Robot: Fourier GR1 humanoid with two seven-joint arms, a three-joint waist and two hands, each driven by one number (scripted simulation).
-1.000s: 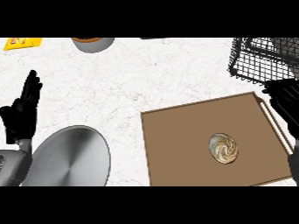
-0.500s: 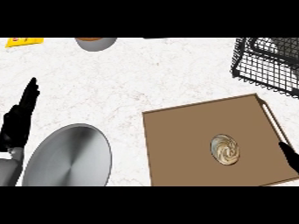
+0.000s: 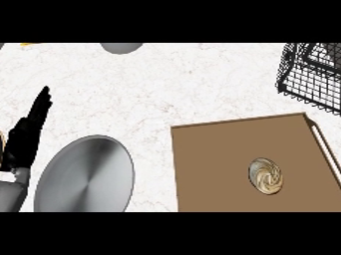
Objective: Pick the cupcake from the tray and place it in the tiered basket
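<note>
Left hand (image 3: 28, 134) shows in the head view at about nine o'clock, close to the left edge. It is open, with its fingers straight and pointing toward twelve. Nothing of the right hand shows. At about four o'clock the cupcake (image 3: 265, 175) sits on the brown tray (image 3: 214, 164), in the tray's right half, its swirled top facing up. At two o'clock stands the tiered basket (image 3: 317, 79), of black wire, apart from the tray's far corner. At seven o'clock a round silver plate (image 3: 85, 174) lies on the white marbled counter (image 3: 166, 84), between the hand and the tray.
</note>
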